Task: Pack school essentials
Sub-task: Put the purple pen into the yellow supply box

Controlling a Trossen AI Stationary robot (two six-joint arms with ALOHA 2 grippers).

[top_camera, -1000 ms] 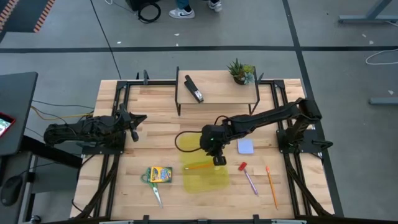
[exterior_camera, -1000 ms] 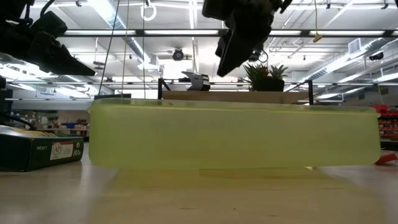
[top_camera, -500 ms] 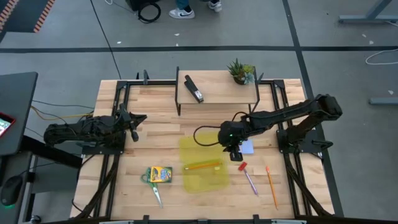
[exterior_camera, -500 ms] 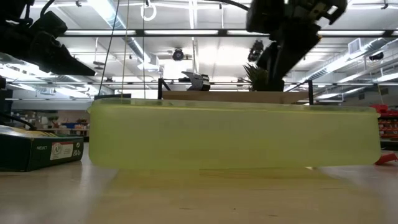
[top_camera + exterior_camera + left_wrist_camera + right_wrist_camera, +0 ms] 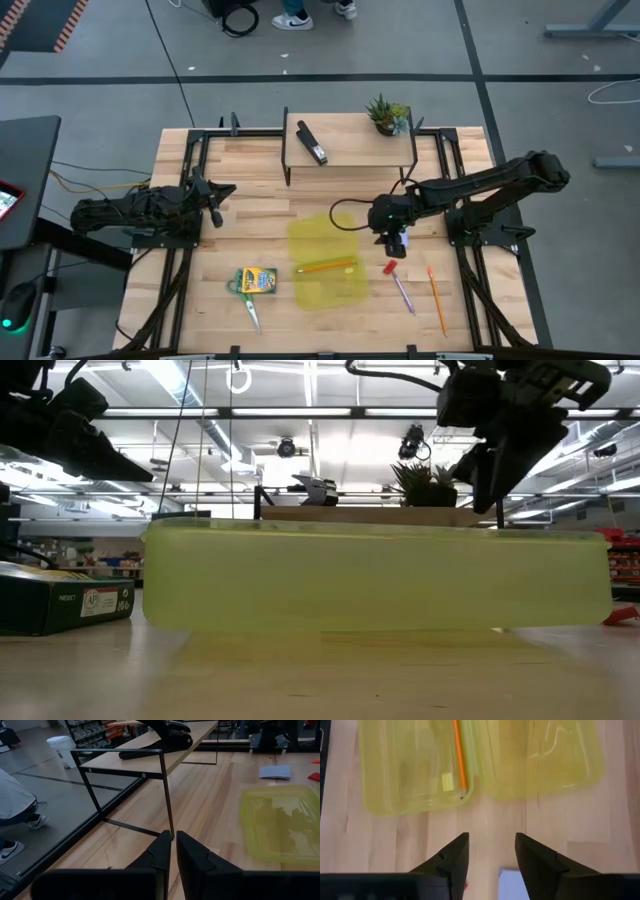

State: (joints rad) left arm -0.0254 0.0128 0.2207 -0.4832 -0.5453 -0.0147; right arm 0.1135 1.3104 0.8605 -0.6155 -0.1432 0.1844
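Observation:
The yellow-green see-through case [image 5: 325, 262] lies open on the table with one orange pencil [image 5: 460, 757] inside. My right gripper [image 5: 491, 855] hangs open just right of the case, over the pale lavender notepad [image 5: 512, 882], with nothing between its fingers. The red piece [image 5: 389, 268], the purple pen [image 5: 403, 292] and a second orange pencil [image 5: 437, 298] lie flat at the near right. The crayon box [image 5: 257, 280] and green-handled scissors [image 5: 250, 305] lie left of the case. My left gripper [image 5: 172, 852] waits shut at the table's left.
A low black-framed wooden shelf [image 5: 350, 150] stands at the far middle, carrying a black stapler [image 5: 312, 143] and a small potted plant [image 5: 387, 113]. Bare wood lies between the shelf and the case. In the low view the case wall [image 5: 375, 580] fills the foreground.
My right gripper has gone from above the open case toward the table's right edge and now stands over the notepad. The pencil in the case has stayed where it was.

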